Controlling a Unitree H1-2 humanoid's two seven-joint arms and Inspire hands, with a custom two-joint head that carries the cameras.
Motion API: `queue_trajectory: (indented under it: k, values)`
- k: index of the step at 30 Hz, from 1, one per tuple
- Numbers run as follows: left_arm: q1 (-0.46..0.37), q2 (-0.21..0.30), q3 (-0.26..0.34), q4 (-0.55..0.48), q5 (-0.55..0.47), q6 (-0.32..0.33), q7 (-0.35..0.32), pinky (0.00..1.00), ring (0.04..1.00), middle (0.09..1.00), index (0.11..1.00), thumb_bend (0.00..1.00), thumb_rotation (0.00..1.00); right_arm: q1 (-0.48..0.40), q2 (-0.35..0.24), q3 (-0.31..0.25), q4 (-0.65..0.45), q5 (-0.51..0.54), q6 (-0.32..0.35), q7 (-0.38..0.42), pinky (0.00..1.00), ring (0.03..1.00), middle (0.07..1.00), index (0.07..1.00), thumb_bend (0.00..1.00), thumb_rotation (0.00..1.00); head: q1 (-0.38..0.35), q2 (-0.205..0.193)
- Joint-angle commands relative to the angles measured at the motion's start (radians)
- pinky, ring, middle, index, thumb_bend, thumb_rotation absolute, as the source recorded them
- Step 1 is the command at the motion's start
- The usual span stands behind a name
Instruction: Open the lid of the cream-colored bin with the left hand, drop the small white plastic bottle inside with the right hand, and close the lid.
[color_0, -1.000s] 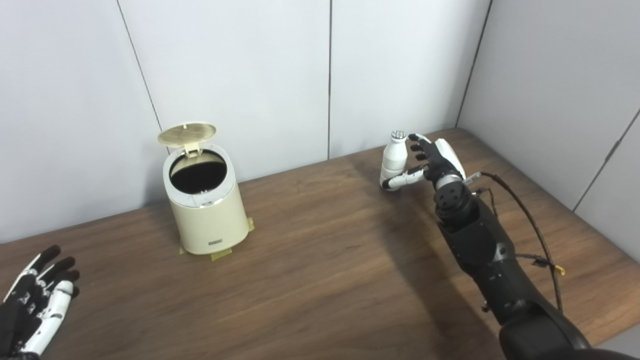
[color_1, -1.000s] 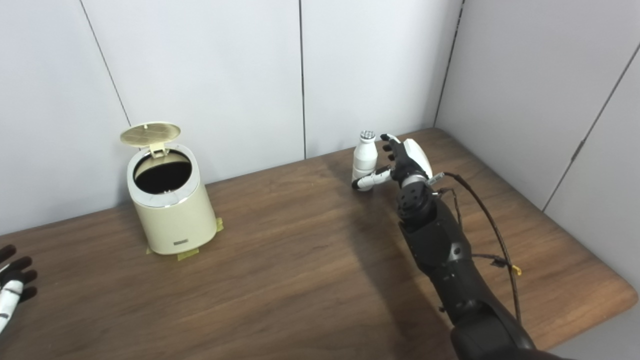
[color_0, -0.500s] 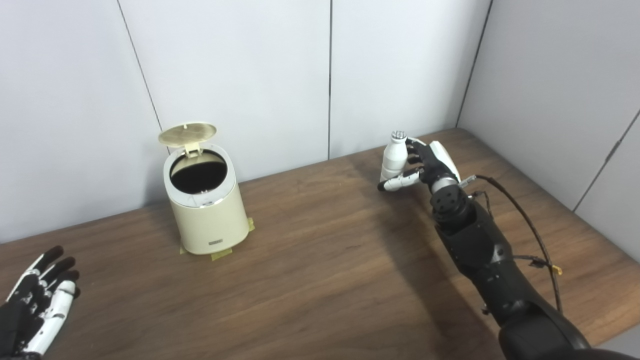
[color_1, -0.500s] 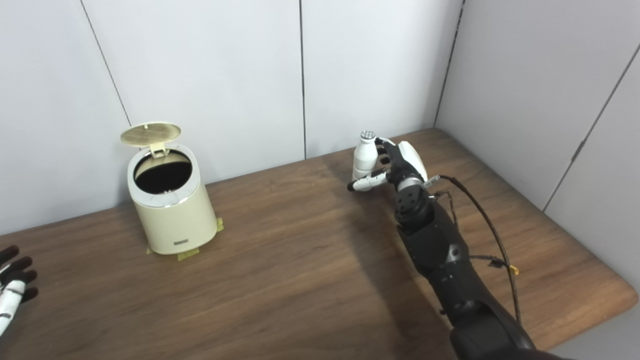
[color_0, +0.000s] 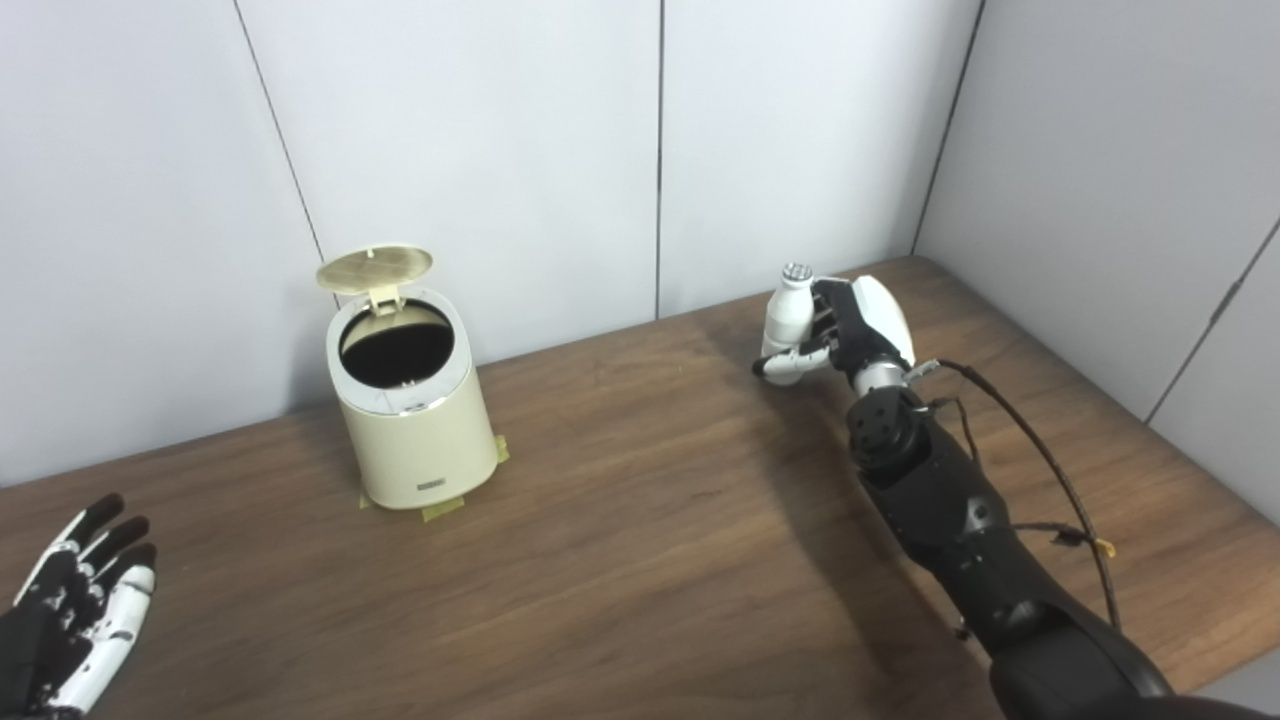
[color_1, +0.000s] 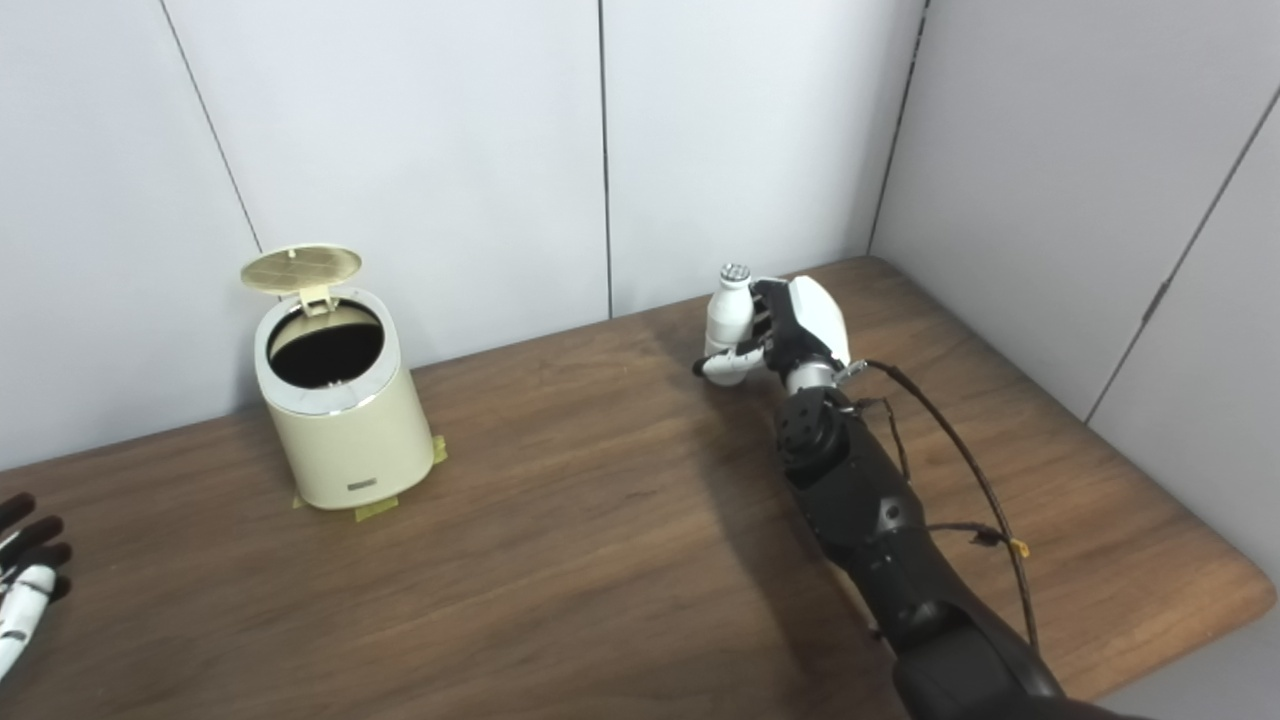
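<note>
- Left robot hand (color_0: 75, 625): near-left corner of the table (color_0: 640, 540), glossy black-and-white fingers spread, holding nothing.
- Bin (color_0: 415, 415): cream, smooth, rounded cylinder with a chrome rim, far left; round ribbed lid (color_0: 375, 267) stands open on its rear hinge; dark interior; yellow tape tabs (color_0: 440, 510) at the base.
- Table: dark wood grain, matte.
- Bottle (color_0: 788, 318): small, white plastic, upright, ribbed cap, far right of the bin.
- Right robot hand (color_0: 850, 330): fingers wrapped around the bottle, thumb across its lower body.
</note>
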Motion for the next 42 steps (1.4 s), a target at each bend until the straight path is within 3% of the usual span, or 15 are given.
queue_trajectory:
  k: [1,12,16,17,20,21,26,29,31,40,42]
  values:
    - [-0.022,0.006,0.006,-0.039,0.007,-0.002,0.004,0.82,0.85,0.873,0.935,0.2,0.39,-0.063,-0.01,-0.002,-0.018,-0.026,-0.008,-0.045,0.42,0.473,0.51,0.473,0.53,0.0,0.0,0.0]
    - [-0.013,0.003,0.006,-0.05,0.025,-0.001,-0.003,0.83,0.845,0.865,0.928,0.19,0.37,-0.06,-0.007,-0.012,-0.031,-0.032,0.011,-0.073,0.4,0.462,0.486,0.486,0.53,0.0,0.024,0.01]
    - [-0.006,-0.014,0.0,-0.06,0.037,-0.001,-0.007,0.88,0.856,0.868,0.928,0.2,0.41,-0.041,-0.015,-0.015,-0.101,-0.044,0.022,-0.072,0.42,0.465,0.493,0.481,0.53,0.0,0.113,0.02]
    - [-0.002,-0.021,-0.002,-0.061,0.037,-0.001,-0.006,0.9,0.862,0.87,0.929,0.2,0.41,-0.031,-0.018,-0.014,-0.134,-0.048,0.02,-0.067,0.41,0.458,0.489,0.483,0.53,0.0,0.166,0.023]
    - [0.008,-0.036,-0.012,-0.05,0.041,-0.007,0.001,0.87,0.874,0.885,0.941,0.2,0.26,0.002,-0.03,-0.002,-0.235,-0.06,0.002,-0.04,0.4,0.41,0.51,0.483,0.52,0.0,0.242,0.026]
    - [0.011,-0.039,-0.015,-0.04,0.045,-0.016,0.004,0.86,0.864,0.88,0.936,0.21,0.27,0.01,-0.032,-0.001,-0.259,-0.06,-0.003,-0.028,0.4,0.414,0.511,0.48,0.52,0.0,0.255,0.025]
    - [0.027,-0.067,-0.02,0.005,0.038,-0.067,0.016,0.8,0.832,0.856,0.924,0.27,0.4,0.033,-0.039,0.011,-0.324,-0.072,-0.057,-0.011,0.41,0.425,0.51,0.474,0.52,0.0,0.34,0.026]
    - [0.035,-0.074,-0.023,0.037,0.04,-0.108,0.021,0.79,0.807,0.834,0.903,0.36,0.54,0.044,-0.032,0.018,-0.394,-0.08,-0.058,0.008,0.36,0.404,0.497,0.488,0.52,0.0,0.369,0.024]
    - [0.042,-0.084,-0.022,0.068,0.027,-0.141,0.02,0.79,0.803,0.827,0.9,0.38,0.56,0.044,-0.026,0.025,-0.446,-0.09,-0.054,0.023,0.36,0.405,0.497,0.496,0.52,0.0,0.41,0.02]
    - [0.074,-0.159,-0.021,0.133,-0.001,-0.237,0.054,0.77,0.798,0.824,0.892,0.4,0.58,0.03,-0.008,0.027,-0.553,-0.063,-0.071,0.109,0.35,0.422,0.5,0.485,0.52,0.0,0.466,0.006]
    - [0.08,-0.175,-0.018,0.145,-0.007,-0.251,0.063,0.77,0.806,0.83,0.896,0.4,0.58,0.025,0.003,0.03,-0.589,-0.068,-0.044,0.131,0.35,0.418,0.493,0.486,0.52,0.0,0.472,0.003]
